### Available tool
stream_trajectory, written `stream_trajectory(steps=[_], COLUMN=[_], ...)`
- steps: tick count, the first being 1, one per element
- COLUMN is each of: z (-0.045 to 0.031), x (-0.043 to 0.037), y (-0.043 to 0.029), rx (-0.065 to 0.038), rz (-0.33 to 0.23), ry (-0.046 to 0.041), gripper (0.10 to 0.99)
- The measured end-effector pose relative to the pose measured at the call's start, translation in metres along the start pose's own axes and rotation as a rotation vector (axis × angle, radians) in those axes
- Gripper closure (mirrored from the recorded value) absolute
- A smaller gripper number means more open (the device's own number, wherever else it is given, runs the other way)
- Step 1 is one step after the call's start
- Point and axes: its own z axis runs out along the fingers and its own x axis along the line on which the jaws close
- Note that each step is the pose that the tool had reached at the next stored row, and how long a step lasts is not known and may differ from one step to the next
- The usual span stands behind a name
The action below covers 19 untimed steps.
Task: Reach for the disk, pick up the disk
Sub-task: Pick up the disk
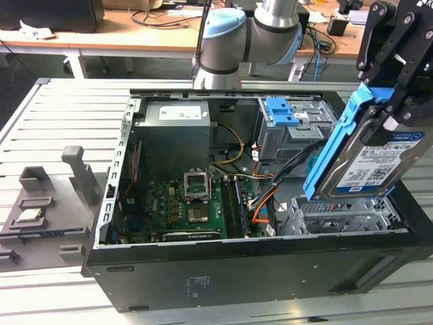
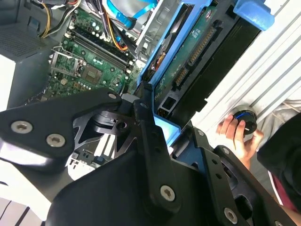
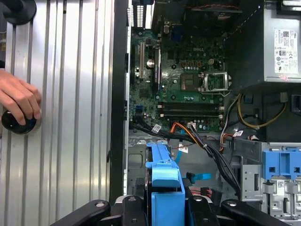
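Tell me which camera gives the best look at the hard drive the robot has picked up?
The exterior view: the hard drive hangs tilted above the open computer case, label and blue frame visible, clamped by the end effector. The second wrist view shows its underside; the first wrist view shows its blue frame edge-on.

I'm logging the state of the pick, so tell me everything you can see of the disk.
The disk is a flat silver-grey metal slab with a white-and-blue label, framed by a blue plastic bracket. It hangs tilted, lifted above the open computer case at the exterior view's right, clear of the bay below. The black claw is clamped on its upper end; nothing else touches it.
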Motion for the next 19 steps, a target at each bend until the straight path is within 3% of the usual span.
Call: stream_trajectory(steps=[7, 10, 19], z=[0.0070, 0.0116, 0.0251], x=[-0.0010, -0.0073, -0.0129], y=[-0.0035, -0.0042, -0.0061], rx=[0.000, 0.000, 0.000], rz=[0.000, -0.002, -0.002], ry=[0.0011, 0.0023, 0.0056], gripper=[0.718, 0.718, 0.718])
